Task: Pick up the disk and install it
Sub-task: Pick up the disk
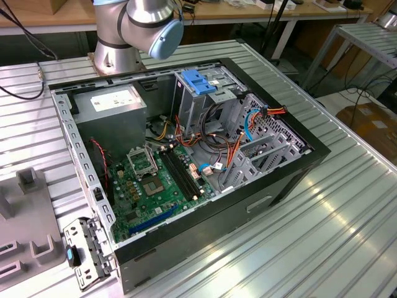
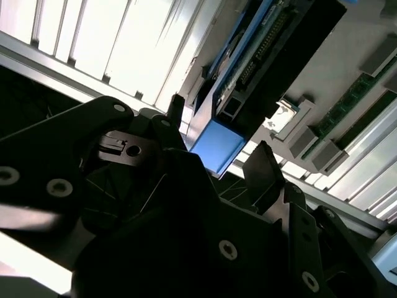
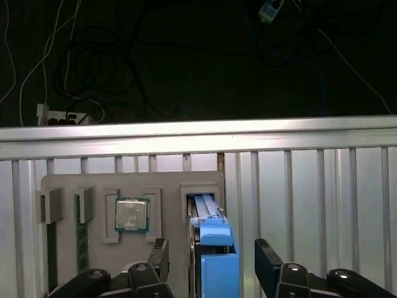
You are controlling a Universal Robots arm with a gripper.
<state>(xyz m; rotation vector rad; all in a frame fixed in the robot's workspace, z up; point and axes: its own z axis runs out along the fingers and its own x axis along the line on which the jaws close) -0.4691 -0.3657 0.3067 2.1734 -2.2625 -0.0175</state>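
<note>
The disk (image 3: 214, 248) stands on edge in a slot of a grey holder plate (image 3: 93, 186), its blue side rail facing the camera in the first wrist view. In the second wrist view the disk (image 2: 218, 146) shows a blue rail end and a dark connector edge. My gripper (image 3: 213, 264) is open in both wrist views, with one black finger (image 3: 158, 261) on each side of the disk and a small gap to each. My gripper (image 2: 220, 136) sits around the disk's near end.
The holder plate also carries a processor chip (image 3: 131, 215) and a memory stick (image 3: 80, 236). In the exterior view an open computer case (image 1: 279, 180) lies on the ribbed metal table, with a drive cage (image 1: 198, 84), power supply (image 1: 115, 102) and motherboard (image 1: 155, 186).
</note>
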